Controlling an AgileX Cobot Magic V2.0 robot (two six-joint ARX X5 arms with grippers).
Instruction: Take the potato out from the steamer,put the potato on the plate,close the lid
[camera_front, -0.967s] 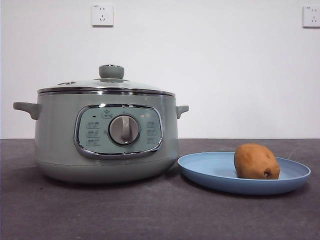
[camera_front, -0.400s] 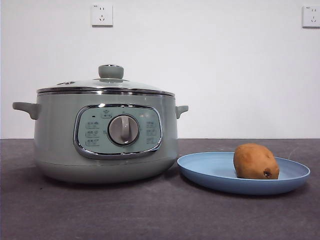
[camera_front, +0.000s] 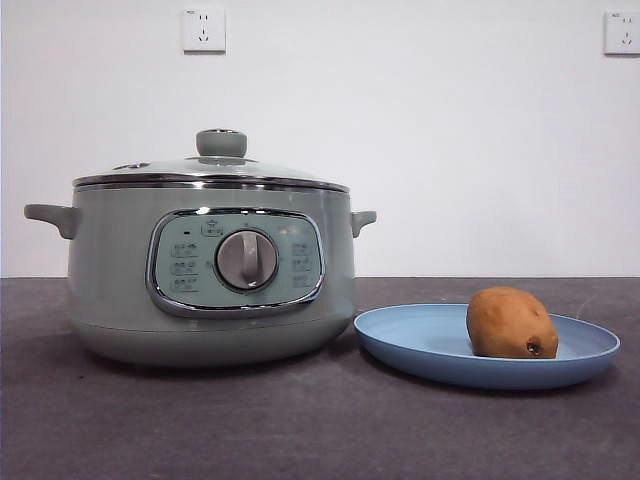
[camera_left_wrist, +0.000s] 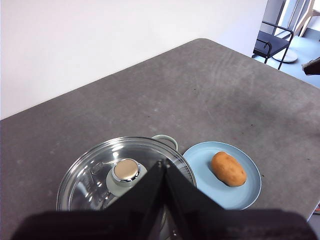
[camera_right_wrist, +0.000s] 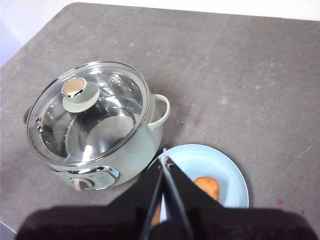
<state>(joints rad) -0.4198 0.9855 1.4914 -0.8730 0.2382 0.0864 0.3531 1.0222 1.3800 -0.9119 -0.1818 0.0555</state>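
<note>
Both grippers hang high above the table and neither touches a thing. Left gripper, jaws pressed together to a point, nothing between them, sits over the steamer, its tip just beside the lid's knob. Right gripper, jaws likewise closed and holding nothing, hovers above the near rim of the plate, with the steamer off to one side of its tip and the potato close on the other.

Biggest first: the grey table carries everything. On it the sage-green steamer stands upright, control panel and grey dial facing the front camera. Its glass lid sits flat on the chrome rim, knob on top, so the pot is shut.

Next down in size, the light-blue plate lies just beside the steamer on the table; whether they touch is hard to tell.

Smallest, the potato lies on its side on the plate, towards the half away from the steamer, dark eye spot at the end facing the front camera.
</note>
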